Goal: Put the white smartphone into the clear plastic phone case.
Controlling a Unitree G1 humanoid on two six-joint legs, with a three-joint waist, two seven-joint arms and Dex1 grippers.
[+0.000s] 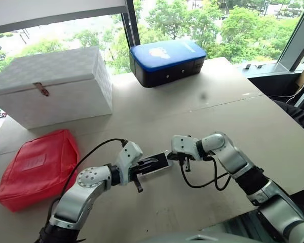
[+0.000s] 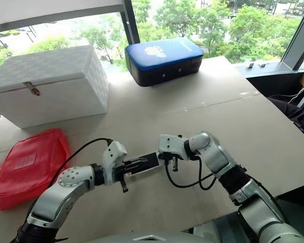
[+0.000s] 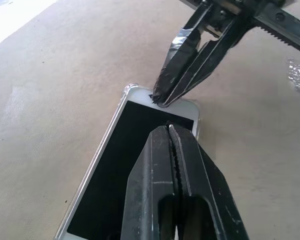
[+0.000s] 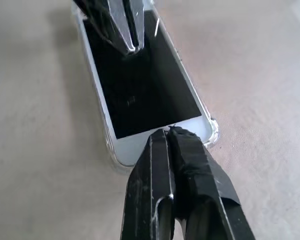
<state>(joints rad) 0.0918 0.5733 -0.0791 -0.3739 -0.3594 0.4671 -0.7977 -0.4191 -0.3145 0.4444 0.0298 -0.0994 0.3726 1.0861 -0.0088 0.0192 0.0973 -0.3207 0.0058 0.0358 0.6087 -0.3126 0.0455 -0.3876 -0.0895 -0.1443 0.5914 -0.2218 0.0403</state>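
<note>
Left eye view: on the wide beige tabletop the white smartphone with the black screen lies flat between the two arms, near the table's front edge. The left gripper, black fingers pressed together, reaches over the phone from the robot's left, and the right gripper, likewise closed, meets the phone's other end from the robot's right. Farther back stand a white quilted box with a brown latch and a blue-topped dark hard case; a flat red fabric pouch lies at the robot's left, well apart from the phone.

Right eye view: same layout, the phone bridging the two closed grippers.

Left wrist view: the left gripper's fingers are shut with nothing between them, their tip resting over the screen. The clear plastic phone case shows as a thin see-through rim hugging the phone's corner and long edge, so the phone sits inside it. The right gripper's closed, tape-wrapped tip touches the white bezel at the far end.

Right wrist view: the right gripper, closed and empty, presses on the white bezel; the clear rim wraps the corner beside it.
</note>
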